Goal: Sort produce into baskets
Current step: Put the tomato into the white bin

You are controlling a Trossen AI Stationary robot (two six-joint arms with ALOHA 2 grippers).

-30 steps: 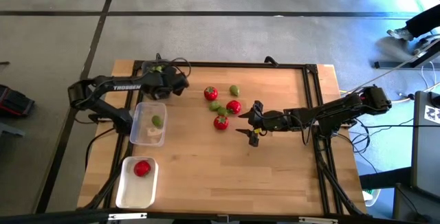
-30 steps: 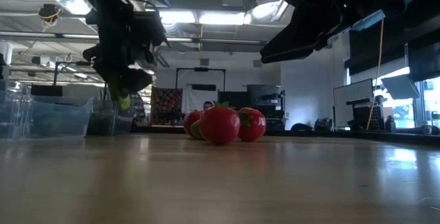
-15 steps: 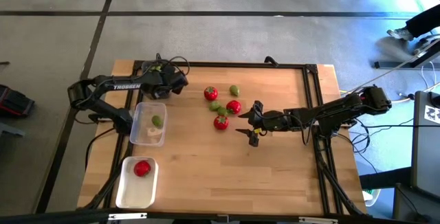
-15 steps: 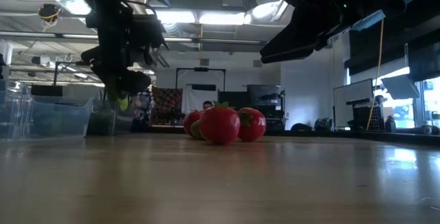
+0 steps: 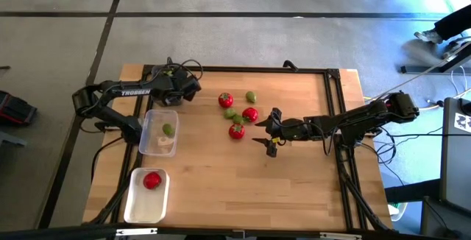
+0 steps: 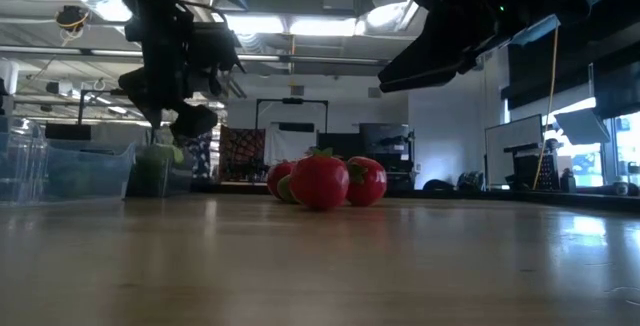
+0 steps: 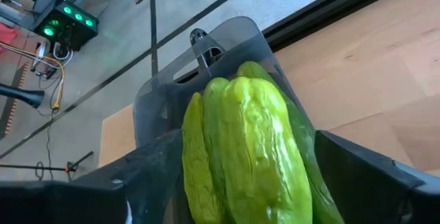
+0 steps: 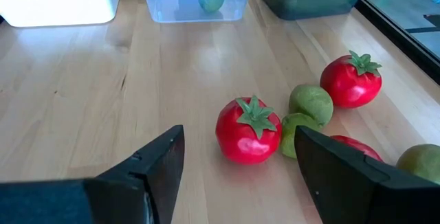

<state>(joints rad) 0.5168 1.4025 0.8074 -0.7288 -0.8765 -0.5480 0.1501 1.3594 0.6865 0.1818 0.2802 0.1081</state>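
My left gripper [image 5: 171, 73] is at the table's far left, above the dark grey basket [image 7: 158, 100], open over a light-green cucumber [image 7: 247, 141]. More green cucumbers [image 7: 297, 124] lie beneath it in that basket. My right gripper [image 5: 268, 133] is open and empty at mid-table, just right of the loose produce. Three tomatoes [image 5: 225, 100] [image 5: 250, 114] [image 5: 236, 130] and three green fruits [image 5: 251, 96] [image 5: 231, 113] rest on the wood. In the right wrist view, the nearest tomato [image 8: 249, 129] lies ahead of the gripper's fingers. My left gripper holds nothing between its two fingers. The fingers are clear of the cucumber, which lies loose on the others. In the low view it lies below the gripper [image 6: 165, 153], in the dark grey basket.
The clear basket [image 5: 160, 140] at the left holds one green fruit [image 5: 168, 129]. The white basket [image 5: 143, 203] at the near left holds one tomato [image 5: 152, 180]. A black frame [image 5: 335, 93] runs along the table's far and right edges.
In the low view the cucumber under my left gripper now shows lower and closer to the dark grey basket's contents than before. My right gripper and the loose produce have kept still.
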